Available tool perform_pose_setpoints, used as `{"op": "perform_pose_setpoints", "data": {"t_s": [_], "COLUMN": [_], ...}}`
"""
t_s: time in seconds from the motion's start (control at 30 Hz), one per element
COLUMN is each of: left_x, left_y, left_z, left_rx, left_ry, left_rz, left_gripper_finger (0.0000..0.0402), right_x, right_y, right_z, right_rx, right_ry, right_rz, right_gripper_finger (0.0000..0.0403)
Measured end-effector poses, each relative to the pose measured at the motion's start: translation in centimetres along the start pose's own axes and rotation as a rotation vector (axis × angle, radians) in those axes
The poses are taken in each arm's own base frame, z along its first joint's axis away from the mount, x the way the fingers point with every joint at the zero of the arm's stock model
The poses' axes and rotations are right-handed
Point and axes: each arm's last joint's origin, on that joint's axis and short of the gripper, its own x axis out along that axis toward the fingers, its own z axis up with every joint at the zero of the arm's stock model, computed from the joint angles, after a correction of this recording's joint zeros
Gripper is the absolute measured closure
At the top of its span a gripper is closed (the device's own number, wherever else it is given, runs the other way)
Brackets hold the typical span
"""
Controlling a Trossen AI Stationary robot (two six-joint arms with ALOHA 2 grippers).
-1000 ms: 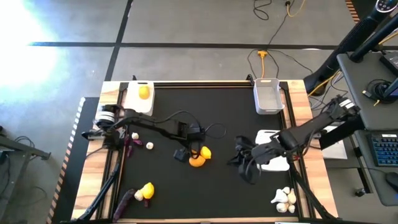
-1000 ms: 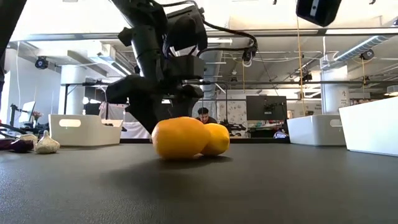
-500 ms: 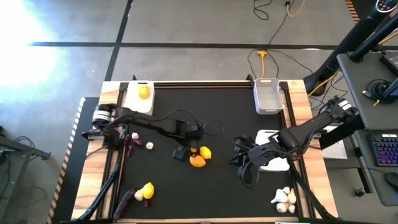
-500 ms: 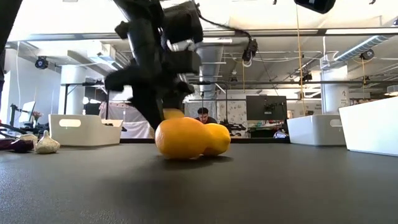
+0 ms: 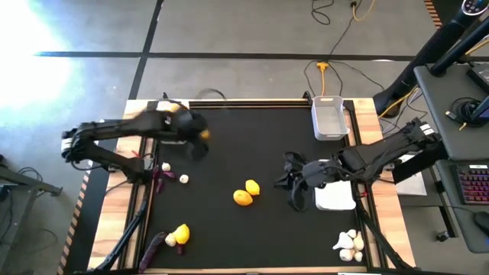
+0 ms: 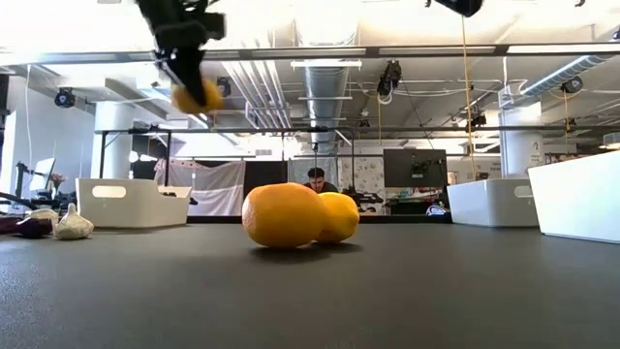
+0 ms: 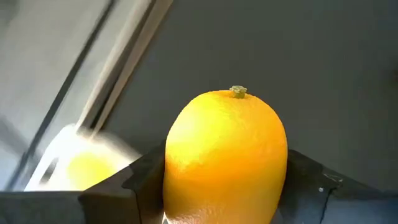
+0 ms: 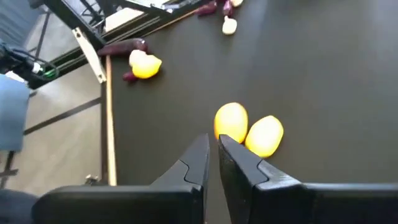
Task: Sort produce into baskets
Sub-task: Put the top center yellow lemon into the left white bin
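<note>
My left gripper (image 5: 197, 134) is up in the air near the far-left basket (image 5: 170, 122), shut on an orange; the low view shows that orange (image 6: 197, 95) high above the table. A second orange (image 5: 242, 198) and a lemon (image 5: 253, 187) lie touching at the table's middle. Just right of them my right gripper (image 8: 212, 149) hovers shut with nothing in it. Another lemon (image 5: 182, 233) lies against an eggplant (image 5: 155, 246) at the near left. Several garlic bulbs (image 5: 348, 244) lie at the near right. My left gripper pinches the orange's two opposite sides (image 7: 175, 177) between its two fingers (image 7: 140, 183). The fruit's stem end (image 7: 237, 92) points away from the wrist. The fingers slant downward, and the orange is lifted clear of the table.
The far-left basket holds a yellow fruit (image 7: 84, 169). A second basket (image 5: 328, 116) stands at the far right, and a third (image 5: 337, 200) lies under my right arm. An eggplant (image 5: 160, 177) and a garlic bulb (image 5: 183, 179) lie at the left edge.
My left gripper has taken hold of an orange beside the other orange at the table's middle. It has lifted the orange clear and carried it up and toward the far-left basket, rolling its wrist. The other orange and the lemon have stayed put. My right gripper has risen a little.
</note>
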Motion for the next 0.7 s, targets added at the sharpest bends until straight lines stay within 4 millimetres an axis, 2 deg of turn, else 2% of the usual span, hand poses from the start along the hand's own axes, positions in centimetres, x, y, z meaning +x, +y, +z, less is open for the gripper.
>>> {"op": "perform_pose_setpoints", "data": {"t_s": [0.13, 0.27, 0.37, 0.5, 0.7], "left_x": [0.8, 3.4, 5.9, 8.8, 12.2], "left_y": [3.9, 7.2, 9.0, 10.0, 9.9], "left_z": [-1.8, -3.9, -5.3, -6.3, -7.0], "left_rx": [-0.24, -0.41, -0.508, -0.612, -0.682], "left_ry": [0.068, 0.188, 0.264, 0.263, 0.327], "left_rz": [0.133, 0.243, 0.283, 0.236, 0.223], "left_gripper_finger": [0.0185, 0.0185, 0.0186, 0.0186, 0.0186], "right_x": [0.4, 0.4, 0.1, -0.4, -0.9], "right_y": [-0.4, -0.3, -0.2, 0.0, 0.3], "right_z": [1.2, 2.1, 2.4, 2.9, 3.4], "right_rx": [-0.05, -0.085, -0.102, -0.103, -0.099], "right_ry": [-0.08, -0.147, -0.151, -0.169, -0.185], "right_rz": [0.016, 0.042, 0.043, 0.053, 0.07], "right_gripper_finger": [0.036, 0.0343, 0.0329, 0.0312, 0.0296]}}
